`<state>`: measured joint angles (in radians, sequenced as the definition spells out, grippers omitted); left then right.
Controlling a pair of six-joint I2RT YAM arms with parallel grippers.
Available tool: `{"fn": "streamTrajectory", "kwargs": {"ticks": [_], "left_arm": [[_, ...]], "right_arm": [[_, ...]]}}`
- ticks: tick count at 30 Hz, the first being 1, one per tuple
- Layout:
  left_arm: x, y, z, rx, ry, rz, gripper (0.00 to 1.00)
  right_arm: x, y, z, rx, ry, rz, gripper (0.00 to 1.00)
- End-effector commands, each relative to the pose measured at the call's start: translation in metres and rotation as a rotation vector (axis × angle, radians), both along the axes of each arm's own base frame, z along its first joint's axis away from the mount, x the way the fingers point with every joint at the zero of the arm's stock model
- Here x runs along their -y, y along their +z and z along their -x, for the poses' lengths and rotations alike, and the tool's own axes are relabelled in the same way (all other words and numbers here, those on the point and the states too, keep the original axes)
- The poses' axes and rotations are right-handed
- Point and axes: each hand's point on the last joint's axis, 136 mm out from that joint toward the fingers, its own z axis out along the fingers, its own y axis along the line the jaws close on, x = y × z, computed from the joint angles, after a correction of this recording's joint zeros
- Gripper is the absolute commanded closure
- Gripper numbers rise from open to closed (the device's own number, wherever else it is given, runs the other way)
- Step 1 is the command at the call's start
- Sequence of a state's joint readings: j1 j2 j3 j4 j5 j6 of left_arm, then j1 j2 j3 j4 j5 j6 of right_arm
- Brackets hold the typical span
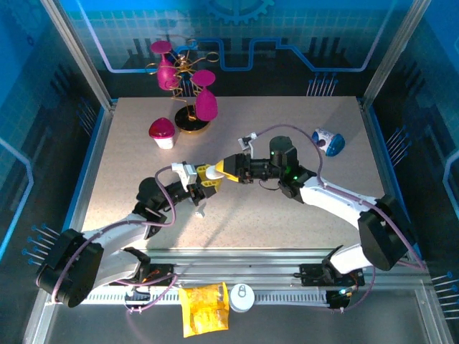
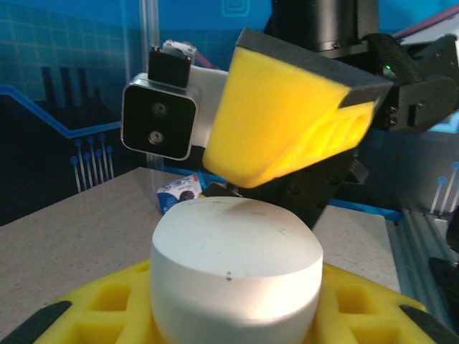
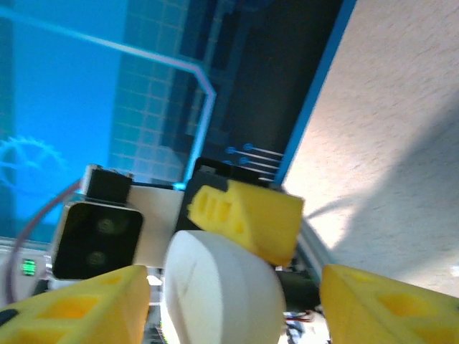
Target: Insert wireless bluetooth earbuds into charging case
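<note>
A white rounded charging case (image 2: 237, 258) sits closed between the yellow fingers (image 2: 86, 315) of my left gripper (image 2: 237, 319), which is shut on it. In the top view, my left gripper (image 1: 206, 176) and right gripper (image 1: 231, 169) meet tip to tip above the table's middle. The right gripper (image 3: 229, 308) is open. Its yellow fingers (image 3: 79, 304) stand wide on either side of the case (image 3: 222, 287). One right finger (image 2: 287, 115) hangs just over the case's top. A tiny white piece (image 1: 201, 212), perhaps an earbud, lies on the table below the grippers.
A gold stand with pink cups (image 1: 188, 86) and a pink-lidded white cup (image 1: 162, 133) stand at the back left. A blue and white packet (image 1: 328, 141) lies at the back right. A yellow packet (image 1: 204, 308) and a white disc (image 1: 242, 297) rest on the front rail.
</note>
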<state>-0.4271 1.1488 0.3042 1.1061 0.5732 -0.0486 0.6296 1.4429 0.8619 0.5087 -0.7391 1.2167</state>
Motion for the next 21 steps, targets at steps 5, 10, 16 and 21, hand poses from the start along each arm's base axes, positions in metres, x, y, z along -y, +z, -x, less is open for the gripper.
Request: {"fn": "streamTrajectory", "kwargs": {"ticks": [5, 10, 16, 21], "left_arm": [[-0.011, 0.007, -0.004, 0.075, 0.081, -0.001, 0.73], [-0.01, 0.004, -0.003, 0.065, 0.081, -0.01, 0.7], [-0.011, -0.004, -0.005, 0.038, 0.086, -0.03, 0.36], [-0.011, -0.016, -0.001, 0.001, 0.082, -0.081, 0.09]], "right_arm": [[-0.006, 0.023, 0.008, -0.036, 0.048, -0.146, 0.59], [-0.003, 0.018, 0.002, -0.049, 0.02, -0.138, 0.75], [0.006, 0.01, -0.014, -0.053, -0.05, -0.123, 0.84], [0.021, -0.01, -0.04, -0.047, -0.139, -0.085, 0.85]]}}
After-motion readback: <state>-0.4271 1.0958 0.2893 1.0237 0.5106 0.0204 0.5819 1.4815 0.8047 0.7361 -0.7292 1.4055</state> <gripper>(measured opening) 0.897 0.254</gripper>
